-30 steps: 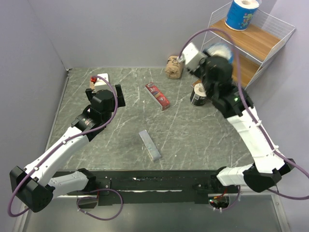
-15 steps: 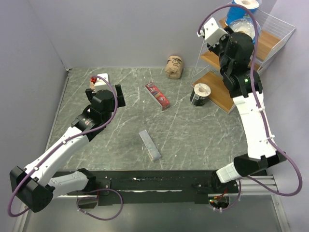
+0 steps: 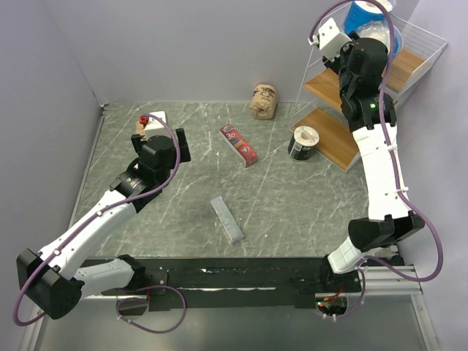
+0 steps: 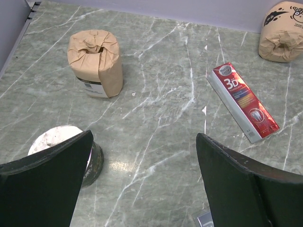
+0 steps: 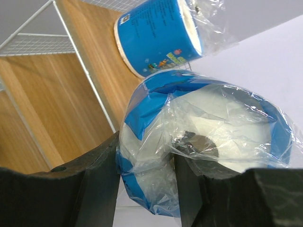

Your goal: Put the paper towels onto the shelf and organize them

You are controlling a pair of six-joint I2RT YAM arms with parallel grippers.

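Left gripper [image 4: 144, 139] hangs over the bench's [image 3: 183, 219] far-left part, jaws spread wide, nothing between them. Below it, in the wrist view:
- a tan roll [image 4: 96, 64] stands upright
- a black roll [image 4: 61, 139] stands nearer, half hidden by the left finger

Red packet [image 3: 239, 144] lies flat, mid-bench, toward the far edge. Grey bar [image 3: 227, 219] lies at bench centre. Second tan roll [image 3: 265, 101] sits by the far edge, right of the packet. Second black roll [image 3: 302, 142] stands upright just beside the shelf's [image 3: 333, 135] lowest tier. The shelf stands at the far-right corner.

One blue roll [image 3: 362, 18] sits on the top tier. Right gripper [image 5: 147, 158] is raised at top-tier height, pinching the wall of the other blue roll [image 5: 227, 118], which is just beside the first. Cannot tell if the held roll touches the tier.
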